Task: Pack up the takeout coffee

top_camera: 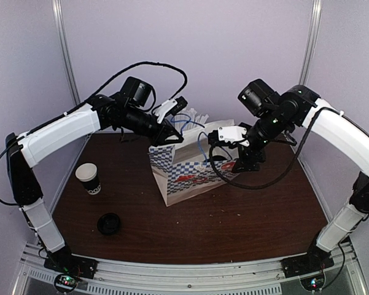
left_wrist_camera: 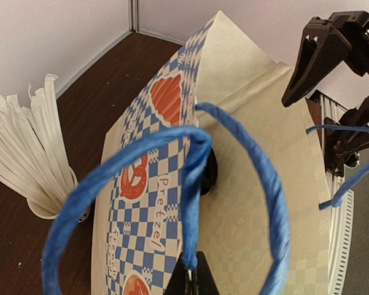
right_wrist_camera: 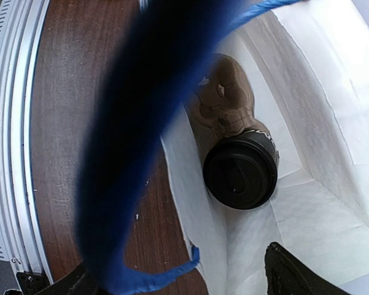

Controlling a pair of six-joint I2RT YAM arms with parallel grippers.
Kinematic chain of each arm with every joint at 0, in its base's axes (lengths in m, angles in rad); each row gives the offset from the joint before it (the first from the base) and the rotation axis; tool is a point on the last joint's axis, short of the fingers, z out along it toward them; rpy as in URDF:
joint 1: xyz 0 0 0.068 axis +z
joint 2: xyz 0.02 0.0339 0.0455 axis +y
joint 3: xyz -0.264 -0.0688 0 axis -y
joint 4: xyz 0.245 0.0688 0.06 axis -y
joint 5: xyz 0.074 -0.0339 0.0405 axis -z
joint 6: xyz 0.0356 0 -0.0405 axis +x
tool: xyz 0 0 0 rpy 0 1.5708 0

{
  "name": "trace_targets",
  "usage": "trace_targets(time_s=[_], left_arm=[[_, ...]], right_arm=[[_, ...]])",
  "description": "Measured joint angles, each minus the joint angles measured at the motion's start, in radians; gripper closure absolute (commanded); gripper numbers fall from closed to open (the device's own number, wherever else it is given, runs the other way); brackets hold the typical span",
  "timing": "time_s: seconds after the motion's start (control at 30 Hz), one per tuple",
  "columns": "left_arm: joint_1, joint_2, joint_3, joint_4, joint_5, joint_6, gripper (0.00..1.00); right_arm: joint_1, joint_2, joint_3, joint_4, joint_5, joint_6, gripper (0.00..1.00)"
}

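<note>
Two grippers at paper bag (top_camera: 184, 178): left gripper (left_wrist_camera: 191, 279) clamped on blue handle (left_wrist_camera: 190, 184); right gripper (right_wrist_camera: 184, 276), fingers wide apart, above takeout coffee (right_wrist_camera: 240, 175) sitting inside bag.

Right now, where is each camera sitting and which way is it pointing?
Top external: above and behind, looking down on the table; left arm and right arm show.
Left wrist: beside the paper bag, facing across its mouth; left gripper pinching a blue handle.
Right wrist: above the bag, looking down at the takeout coffee inside; its fingers show.
Shared: both wrist views see the bag's inside.
</note>
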Motion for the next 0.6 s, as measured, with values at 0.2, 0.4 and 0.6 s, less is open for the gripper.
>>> trace_targets(time_s=[0.2,0.4,0.6], left_arm=[[0.0,0.0,0.0,0.0,0.013,0.0,1.0],[0.003,0.0,0.0,0.0,0.026,-0.002,1.0],[0.007,0.0,0.0,0.0,0.031,-0.003,1.0]], right_arm=[[0.0,0.0,0.026,0.008,0.003,-0.011,0.45],[0.005,0.015,0.031,0.01,-0.045,-0.025,0.64],[0.03,0.034,0.035,-0.026,-0.111,-0.045,0.48]])
